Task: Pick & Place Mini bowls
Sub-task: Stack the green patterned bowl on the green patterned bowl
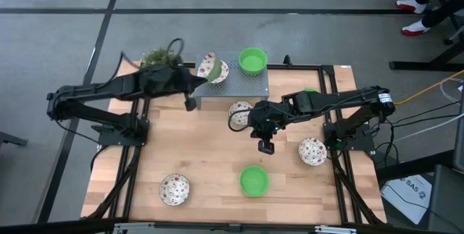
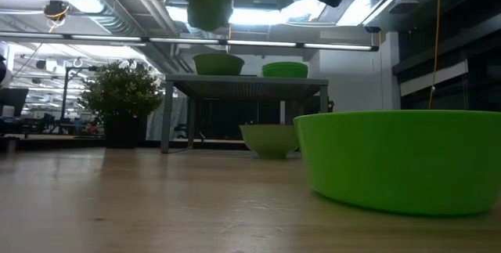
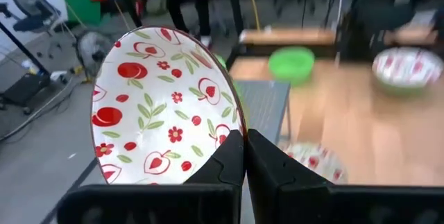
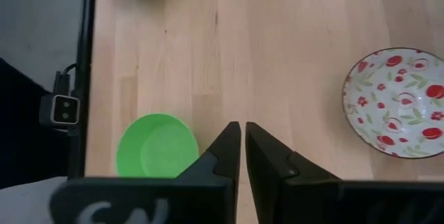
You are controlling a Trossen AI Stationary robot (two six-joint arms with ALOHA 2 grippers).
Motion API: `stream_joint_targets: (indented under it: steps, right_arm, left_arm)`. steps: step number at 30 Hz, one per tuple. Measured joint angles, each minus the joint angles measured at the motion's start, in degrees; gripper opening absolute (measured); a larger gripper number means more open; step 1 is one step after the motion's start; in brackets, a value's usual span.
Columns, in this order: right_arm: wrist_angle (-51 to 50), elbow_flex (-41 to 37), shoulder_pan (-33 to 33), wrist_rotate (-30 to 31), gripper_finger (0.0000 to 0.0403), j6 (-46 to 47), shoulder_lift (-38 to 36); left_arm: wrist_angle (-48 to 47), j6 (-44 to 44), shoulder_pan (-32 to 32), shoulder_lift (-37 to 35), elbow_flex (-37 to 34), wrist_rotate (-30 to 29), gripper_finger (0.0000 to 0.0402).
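Observation:
My left gripper is shut on a white mini bowl with a red pattern. It holds the bowl tilted in the air at the left end of the grey perforated stand. On the stand sit another patterned bowl and a green bowl. My right gripper hangs shut and empty above the table's middle. Below it are a green bowl and a patterned bowl. More bowls rest on the wood: a patterned one by the stand and one at the near left. My left gripper pinches the bowl's rim, with one finger on the patterned inside and the other on the outer wall. The bowl is lifted clear and tipped on edge, its opening turned sideways. Its green outside shows high up in the low view.
A small potted plant stands at the far left behind my left arm. A green bowl is partly hidden under my right arm. A black frame edges the table. Bare wood lies between the near bowls.

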Motion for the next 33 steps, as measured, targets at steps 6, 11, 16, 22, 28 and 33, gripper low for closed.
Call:
stream_joint_targets:
  steps: [6, 11, 16, 22, 28, 33]
  right_arm:
    - [0.0, 0.0, 0.0, 2.7, 0.0026, -0.2, 0.0]
    - [0.0, 0.0, 0.0, 2.8, 0.0026, -0.4, 0.0]
    - [0.0, 0.0, 0.0, 2.8, 0.0026, -0.6, 0.0]
    - [0.0, 0.0, 0.0, 3.6, 0.0026, -1.0, 0.0]
    - [0.0, 0.0, 0.0, 4.3, 0.0026, -1.3, 0.0]
    - [0.0, 0.0, 0.0, 4.3, 0.0026, -1.3, 0.0]
  left_arm:
    - [-9.0, 7.4, 2.2, 7.6, 9.4, 0.3, 0.0002]
    - [-16.0, 11.1, 4.6, 12.0, 15.5, 0.0, 0.0002]
    - [-21.2, 12.7, 6.7, 15.6, 19.3, 0.0, 0.0002]
    - [-23.2, 14.4, 7.4, 19.5, 19.8, 0.3, 0.0002]
    - [-25.4, 14.6, 7.4, 22.4, 19.8, -0.1, 0.0002]
    - [-25.4, 14.7, 7.2, 23.2, 19.8, -3.9, 0.0008]
